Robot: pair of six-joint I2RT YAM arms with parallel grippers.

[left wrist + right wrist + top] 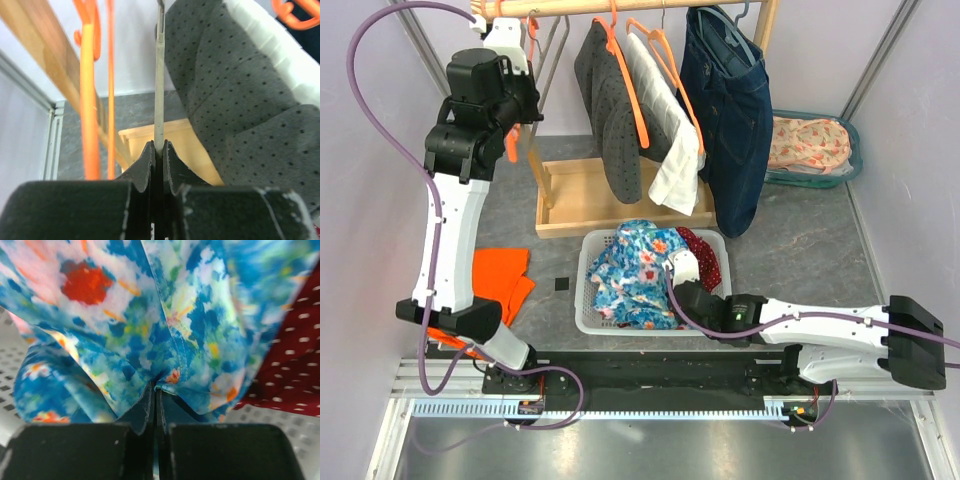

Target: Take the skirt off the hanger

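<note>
Left gripper (159, 147), raised close to the round wooden rail (35, 40), has its jaws pinched together on the thin grey metal hanger (159, 75). Orange plastic hangers (87, 100) hang just to one side of it and a dark grey dotted garment (240, 100) on the other. Right gripper (154, 390), low over the grey desk (800, 250), is clamped on a fold of the blue floral fabric skirt (150, 315), which lies bunched in the white perforated plastic basket (588, 290) beside a red white-dotted cloth (295, 365), well apart from the grey hanger.
</note>
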